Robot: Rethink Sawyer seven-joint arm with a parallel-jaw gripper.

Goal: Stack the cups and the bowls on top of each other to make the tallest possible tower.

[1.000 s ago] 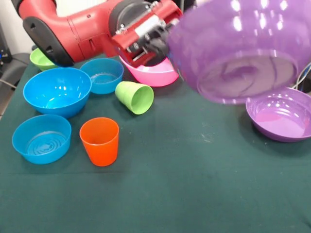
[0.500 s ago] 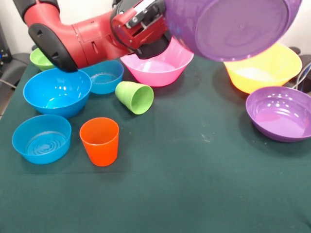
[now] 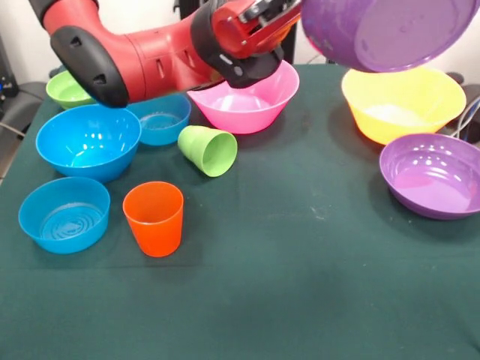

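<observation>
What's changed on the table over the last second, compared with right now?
The arm has lifted the held purple bowl up and toward the picture's right, away from the camera, uncovering the yellow bowl and more of the pink bowl. The other bowls, the orange cup and the tipped green cup stayed put.

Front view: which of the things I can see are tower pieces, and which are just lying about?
Tower pieces:
- purple bowl held aloft
- purple bowl on the table
- yellow bowl
- pink bowl
- large blue bowl
- two small blue bowls
- small green bowl
- orange cup
- light green cup, on its side

Lying about:
- nothing else on the green tablecloth
</observation>
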